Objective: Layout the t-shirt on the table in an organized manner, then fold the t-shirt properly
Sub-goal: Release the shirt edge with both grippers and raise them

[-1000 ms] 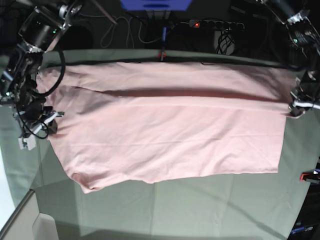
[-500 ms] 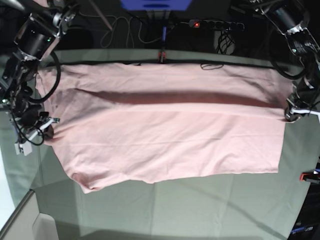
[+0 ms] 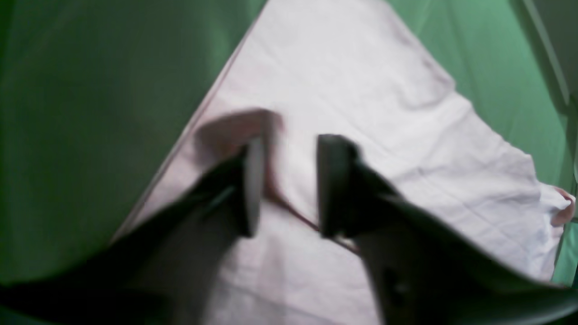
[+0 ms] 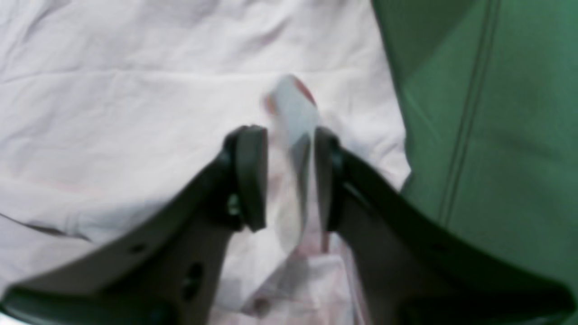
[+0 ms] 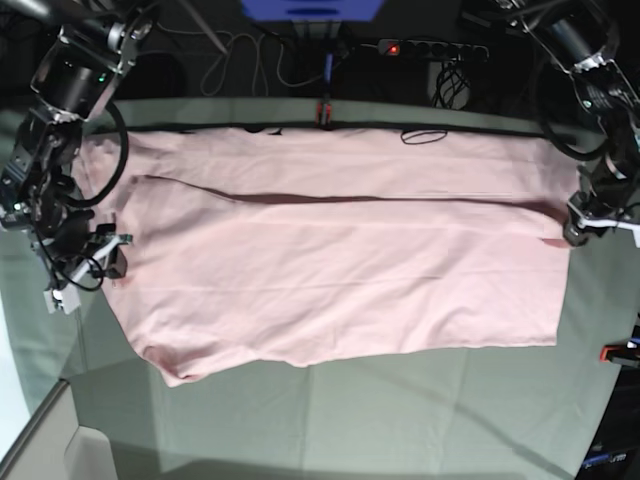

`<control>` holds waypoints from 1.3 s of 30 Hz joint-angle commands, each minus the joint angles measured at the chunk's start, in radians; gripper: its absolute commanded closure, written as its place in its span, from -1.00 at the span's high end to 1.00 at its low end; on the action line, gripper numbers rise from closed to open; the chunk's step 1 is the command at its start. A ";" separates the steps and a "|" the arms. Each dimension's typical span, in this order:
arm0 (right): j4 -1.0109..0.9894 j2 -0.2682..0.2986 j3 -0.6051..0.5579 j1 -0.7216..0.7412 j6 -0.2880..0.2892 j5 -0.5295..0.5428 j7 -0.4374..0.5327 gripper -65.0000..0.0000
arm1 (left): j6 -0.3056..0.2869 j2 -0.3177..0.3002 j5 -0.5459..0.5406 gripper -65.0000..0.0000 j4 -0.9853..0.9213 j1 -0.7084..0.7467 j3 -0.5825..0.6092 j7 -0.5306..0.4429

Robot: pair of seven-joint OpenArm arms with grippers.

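From above, my right fingers (image 5: 100, 262) sit at the left edge of the shirt (image 5: 340, 270). Up close they stand a little apart with a raised, blurred pinch of pink cloth between them; I cannot tell whether they grip it. The shirt lies spread plain side up across the green worktop (image 5: 420, 410), with one long fold running across its upper half and its far edge along the worktop's back edge. A red clamp (image 5: 322, 108) sits at the middle of that back edge. My left fingers (image 5: 572, 232) are at the shirt's right edge, spread apart over the cloth, a lifted flap beside one of them.
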 commanded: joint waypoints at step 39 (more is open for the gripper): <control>0.064 0.009 0.082 -0.038 -0.001 0.020 0.025 -0.04 | -0.011 -0.043 -0.025 0.18 -0.053 0.122 -0.005 -0.058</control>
